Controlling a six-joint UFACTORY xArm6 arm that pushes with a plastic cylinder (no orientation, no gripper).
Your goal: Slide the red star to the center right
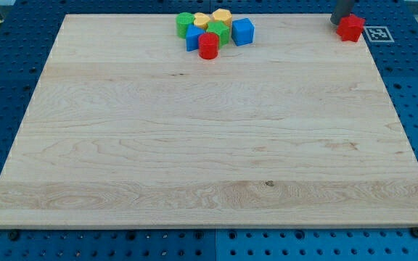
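The wooden board (209,145) fills most of the view and serves as the landmark for everything else; it lies on a blue perforated surface (6,87) that shows around its edges.

Near the board's top edge, a little left of its middle, sits a tight cluster of blocks. Leftmost in it is a green cylinder (185,24). Just right of that come a blue block (193,39), partly hidden so its shape is unclear, and a yellow block (202,19) behind it. A red cylinder (208,46) stands at the side of the cluster nearest the board's centre, touching the blue block. Behind it is a second green block (218,32), and a second yellow block (221,17) lies closest to the board's top edge. A blue cube (243,32) closes the cluster on its right side.

Well apart from the cluster, at the board's top right corner, sits the red star (351,27), right by the board's top edge and near its right edge. My tip (341,22) touches or nearly touches the star's upper left side; the rod (343,10) runs up out of the view's top, and its very end is partly hidden behind the star. The tool is a bare rod that holds nothing.

Just off the board's top right corner, beside the star, lies a white printed marker tag (378,33).
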